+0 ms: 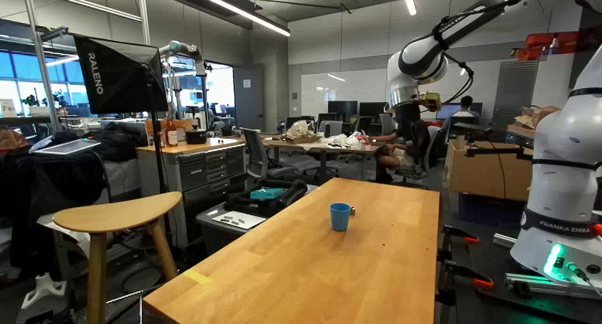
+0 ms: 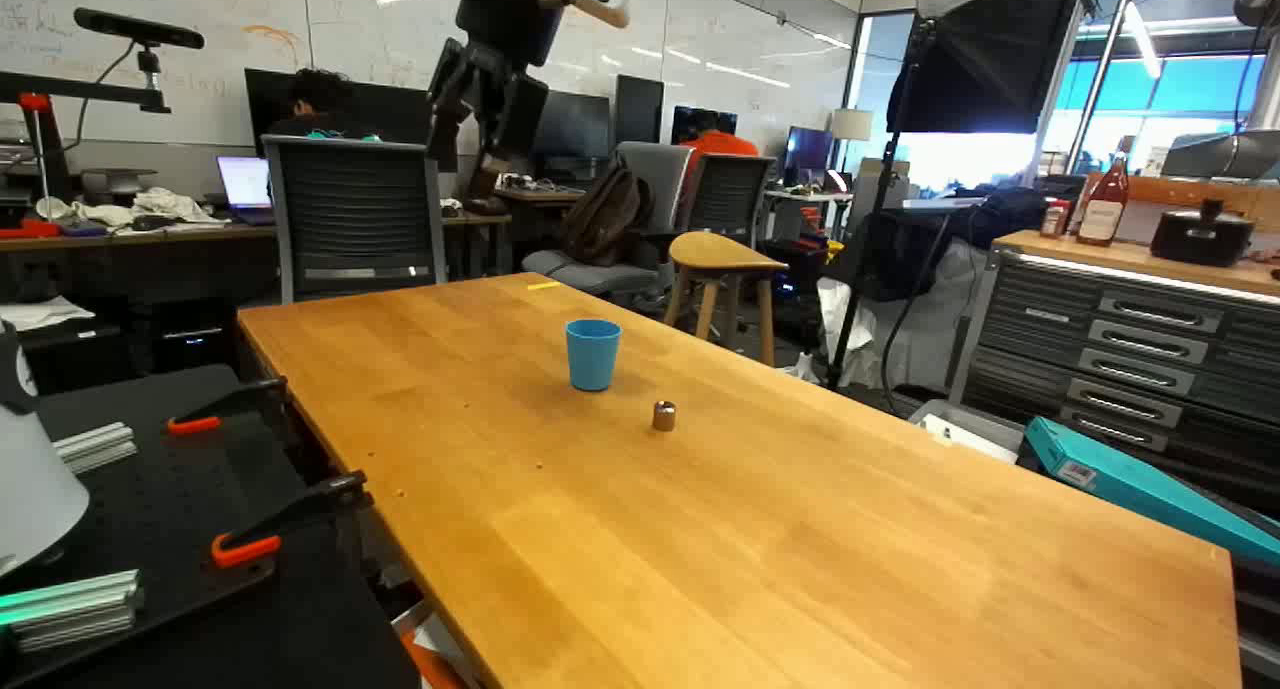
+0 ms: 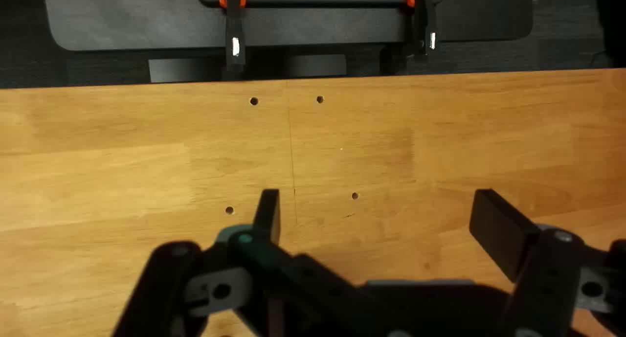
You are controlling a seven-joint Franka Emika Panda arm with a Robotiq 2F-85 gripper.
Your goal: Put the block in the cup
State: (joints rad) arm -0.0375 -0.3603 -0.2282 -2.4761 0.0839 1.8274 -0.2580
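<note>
The blue cup (image 2: 593,355) stands upright on the wooden table (image 2: 800,529); it also shows in an exterior view (image 1: 340,217). The block (image 2: 664,416) is a small brown, shiny, roughly cylindrical piece. It stands on the table beside the cup, apart from it. In an exterior view the block (image 1: 353,211) is partly hidden behind the cup. My gripper (image 2: 475,159) is high above the table, pointing down. In the wrist view my gripper (image 3: 376,205) is wide open with nothing between the fingers. Neither cup nor block shows in the wrist view.
Black clamps with orange handles (image 2: 245,549) sit beside the table on the robot's side. A wooden stool (image 1: 117,213) stands off the table's opposite side. A dark grey bin (image 1: 221,220) stands close to that side, with a teal box (image 2: 1120,479) near it.
</note>
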